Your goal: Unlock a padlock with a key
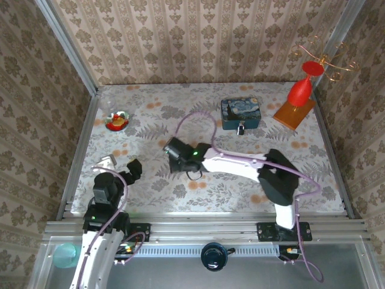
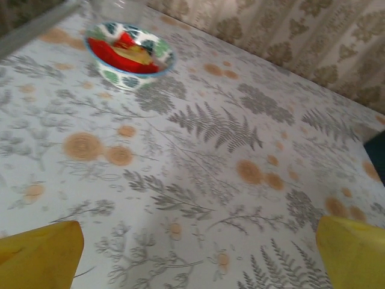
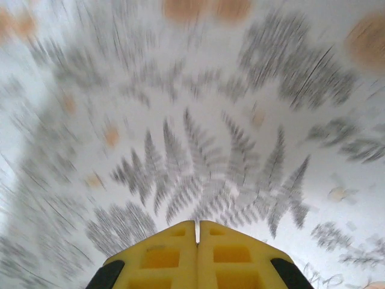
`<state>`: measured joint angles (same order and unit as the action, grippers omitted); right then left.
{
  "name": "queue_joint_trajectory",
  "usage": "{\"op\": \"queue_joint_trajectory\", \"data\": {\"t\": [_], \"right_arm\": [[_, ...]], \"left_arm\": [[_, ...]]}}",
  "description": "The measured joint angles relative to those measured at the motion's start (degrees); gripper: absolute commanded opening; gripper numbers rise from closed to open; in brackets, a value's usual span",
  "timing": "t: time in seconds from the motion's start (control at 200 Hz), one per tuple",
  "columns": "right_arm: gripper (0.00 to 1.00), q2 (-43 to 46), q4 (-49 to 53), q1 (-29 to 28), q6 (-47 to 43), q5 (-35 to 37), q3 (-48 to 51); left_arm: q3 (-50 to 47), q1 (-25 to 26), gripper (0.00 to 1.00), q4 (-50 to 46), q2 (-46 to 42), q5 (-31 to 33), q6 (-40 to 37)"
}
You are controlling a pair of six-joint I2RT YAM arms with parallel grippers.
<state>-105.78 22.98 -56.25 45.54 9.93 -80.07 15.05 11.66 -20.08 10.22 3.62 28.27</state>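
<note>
The tiny dark padlock (image 1: 240,128) with its silvery shackle hangs at the front of the blue starry tin (image 1: 240,112), far right of centre. My right gripper (image 1: 169,150) reaches left across the middle of the table, well away from the padlock. In the right wrist view its yellow fingers (image 3: 174,256) are pressed together, shut, with nothing showing between them (image 3: 197,226), and the tablecloth is blurred by motion. The thin dark ring (image 1: 194,174) at that wrist is a loop of the arm's own cable; I cannot make out a key. My left gripper (image 1: 120,164) (image 2: 198,265) hovers open over bare cloth at the near left.
A patterned bowl (image 1: 118,120) (image 2: 129,54) with red contents sits at the far left. A red vase (image 1: 301,89) stands on an orange board (image 1: 293,114) at the far right corner. Wallpapered walls close in the table on three sides.
</note>
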Motion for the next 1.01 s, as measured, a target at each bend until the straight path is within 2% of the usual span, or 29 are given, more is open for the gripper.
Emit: {"op": "queue_joint_trajectory", "data": {"t": [0.12,0.235,0.455,0.645,0.71,0.78,1.005], "right_arm": [[0.00,7.37,-6.27,1.90,4.28,-0.02,6.32],[0.00,11.76,-8.87,1.90,6.84,-0.04,10.71],[0.00,17.79,-9.75,2.34,7.52,-0.09,12.55],[0.00,24.20,-9.42,2.64,5.57,-0.17,12.74],[0.00,25.92,-9.16,2.64,5.11,-0.26,13.00],[0.00,27.82,-9.09,2.64,4.66,-0.61,13.77],[0.00,31.47,-9.03,2.64,3.89,-2.51,16.87]], "left_arm": [[-3.02,0.55,1.00,10.40,8.79,-8.52,0.02],[-4.59,5.01,0.97,21.07,18.12,-14.53,-0.04],[-5.05,22.08,0.90,39.56,31.08,-16.06,-5.27],[-5.03,30.47,0.85,52.09,38.64,-15.82,-12.28],[-4.92,32.48,0.77,55.54,40.39,-15.85,-15.39],[-4.70,33.70,0.74,58.38,42.42,-16.52,-19.06],[-4.22,34.05,0.59,64.78,46.64,-20.02,-27.32]]}}
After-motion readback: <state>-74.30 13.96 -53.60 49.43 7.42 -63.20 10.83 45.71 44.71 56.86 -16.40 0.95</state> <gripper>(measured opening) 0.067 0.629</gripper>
